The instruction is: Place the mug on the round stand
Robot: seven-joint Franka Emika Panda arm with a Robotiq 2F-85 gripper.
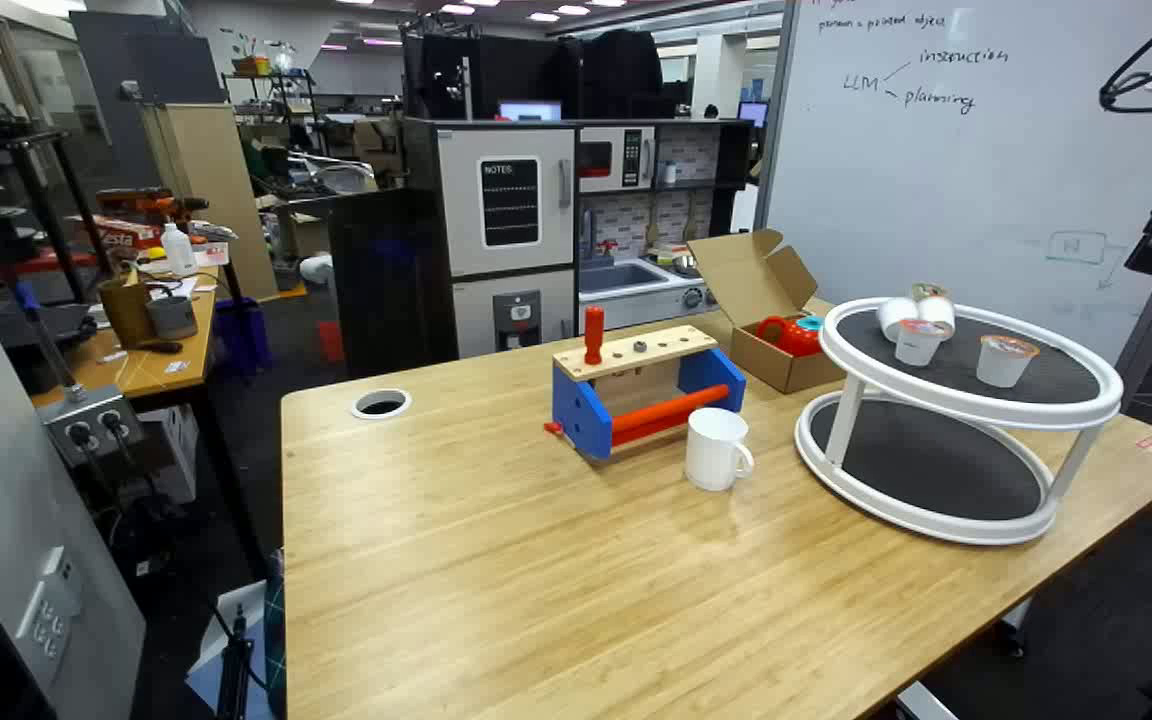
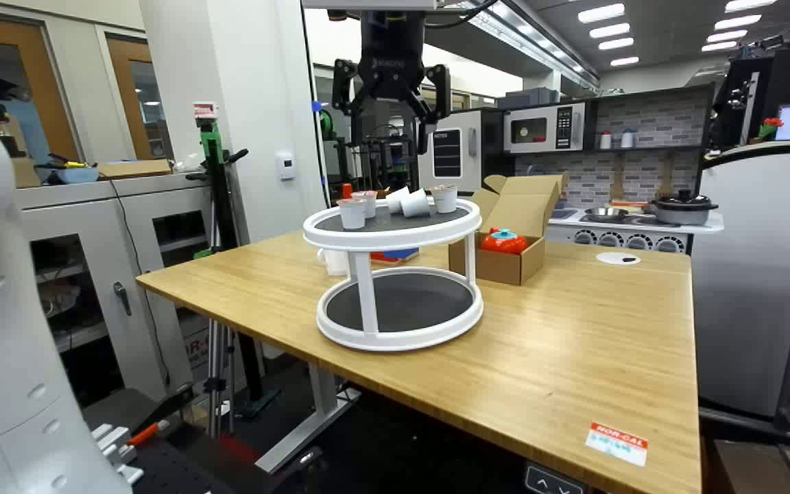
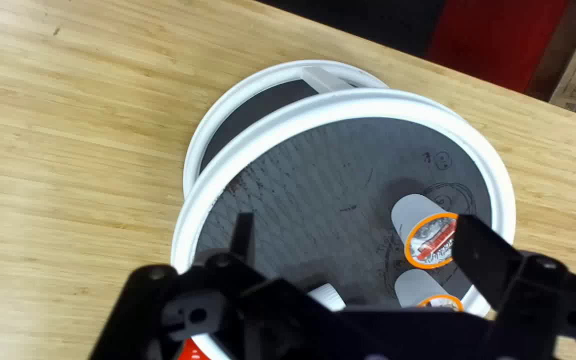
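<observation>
the black two-fingered mechanical claw [image 2: 389, 137] is released, its fingers set wide apart and pointing down in an exterior view. in the wrist view those fingers lie over the upper tier of the large two-tier round stand [image 2: 395, 240], which has thick white ring rims, dark grey decks and thin white legs. on that upper tier five small white tapered cups [image 2: 352, 214] can be counted in an exterior view; some are upright, at least one lies tipped over. two show printed lids with orange edges in the wrist view.

the plain white cylindrical ceramic mug [image 1: 712, 450] is upright on the light-brown wooden worktop [image 1: 496, 570], near the stand but apart from it, its side handle in plain sight in an exterior view.

just beside the mug is a toy rack [image 1: 671, 412] with blue side panels, a pale wooden top and an orange-red bar; whether they touch, i cannot tell. a red handle [image 1: 593, 335] sticks up from the rack's top.

farther out, an open brown cardboard box [image 2: 498, 267] holds a shiny red rounded vessel [image 2: 505, 245] with a pale blue top. beyond the worktop is a whiteboard [image 1: 936, 200] with handwriting.
</observation>
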